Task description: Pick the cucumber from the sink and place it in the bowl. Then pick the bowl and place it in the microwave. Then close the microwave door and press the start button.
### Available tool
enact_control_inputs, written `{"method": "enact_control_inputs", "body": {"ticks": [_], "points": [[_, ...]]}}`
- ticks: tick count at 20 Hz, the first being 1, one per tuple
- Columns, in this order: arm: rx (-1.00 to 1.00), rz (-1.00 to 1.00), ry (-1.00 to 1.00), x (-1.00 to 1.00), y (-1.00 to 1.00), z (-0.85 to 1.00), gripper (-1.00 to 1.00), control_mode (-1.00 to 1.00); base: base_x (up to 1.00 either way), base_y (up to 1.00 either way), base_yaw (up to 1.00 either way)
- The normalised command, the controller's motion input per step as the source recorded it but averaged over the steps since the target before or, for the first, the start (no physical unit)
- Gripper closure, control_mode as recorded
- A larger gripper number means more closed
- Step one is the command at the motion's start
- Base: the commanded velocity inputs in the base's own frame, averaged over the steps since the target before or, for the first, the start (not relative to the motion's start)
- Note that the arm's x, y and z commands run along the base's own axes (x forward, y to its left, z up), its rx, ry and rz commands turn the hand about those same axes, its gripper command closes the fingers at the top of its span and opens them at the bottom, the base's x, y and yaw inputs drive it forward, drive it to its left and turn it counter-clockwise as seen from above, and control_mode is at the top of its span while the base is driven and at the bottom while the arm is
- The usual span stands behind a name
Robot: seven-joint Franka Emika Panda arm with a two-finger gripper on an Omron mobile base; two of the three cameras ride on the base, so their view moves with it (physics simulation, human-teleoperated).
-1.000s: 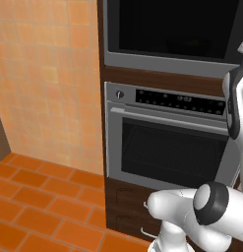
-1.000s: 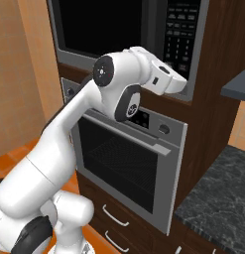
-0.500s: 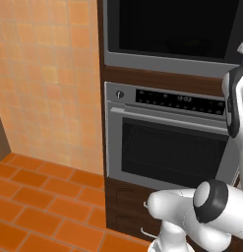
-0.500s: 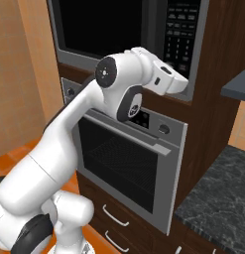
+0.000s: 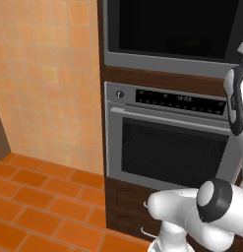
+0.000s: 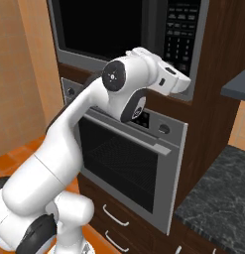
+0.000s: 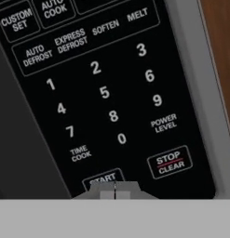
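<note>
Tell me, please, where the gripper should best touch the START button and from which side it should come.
Press the flat face of the START button straight on, square to the keypad. The shut gripper already sits right at its lower edge. STOP CLEAR lies close beside it, so I would stay centred.

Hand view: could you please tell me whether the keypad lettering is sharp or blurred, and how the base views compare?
Hand view: keypad lettering soft-edged yet readable, START button partly covered by the shut tool. Left base view: oven evenly lit, no glare. Right base view: microwave door uniformly dark.
</note>
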Motion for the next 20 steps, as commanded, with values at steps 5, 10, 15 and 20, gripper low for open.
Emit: {"method": "enact_control_inputs", "body": {"ticks": [5,10,15,20], "points": [[0.01,0.13,0.00,0.45,0.00,-0.19,1.00,-1.00,0.00,0.00,0.00],[0.01,0.11,0.00,0.52,0.00,-0.22,1.00,-1.00,0.00,0.00,0.00],[0.01,0.09,0.00,0.57,0.00,-0.25,1.00,-1.00,0.00,0.00,0.00],[0.01,0.07,0.00,0.38,0.00,-0.16,1.00,-1.00,0.00,0.00,0.00]]}}
